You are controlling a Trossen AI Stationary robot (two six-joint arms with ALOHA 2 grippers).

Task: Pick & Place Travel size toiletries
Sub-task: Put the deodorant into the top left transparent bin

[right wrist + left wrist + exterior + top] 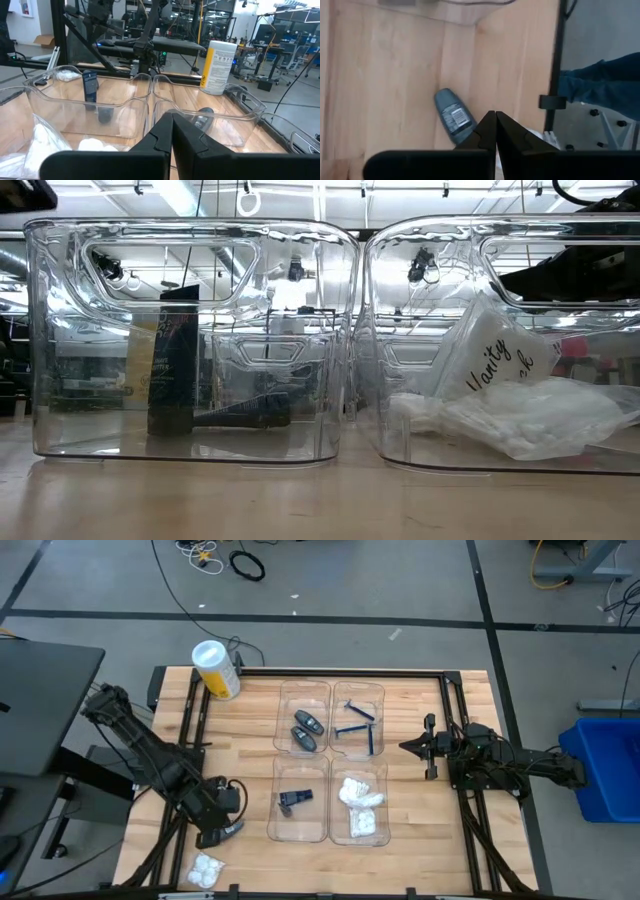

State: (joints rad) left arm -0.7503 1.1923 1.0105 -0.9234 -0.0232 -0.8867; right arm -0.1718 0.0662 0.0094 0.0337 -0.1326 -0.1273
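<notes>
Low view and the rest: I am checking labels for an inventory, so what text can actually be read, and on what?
"Vanity", then a cut-off word: white packet in the right-hand clear tray.
Dark box: print blurred.
Grey tube: label too small.
Yellow-and-white cylinder: print too small.

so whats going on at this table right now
A two-arm robot is sorting travel toiletries into four clear trays. The razors, two grey tubes, a dark piece and white packets are already in. The left gripper, shut, hovers by a grey tube on the table, near a loose packet. The right gripper waits shut beside the trays.
</notes>
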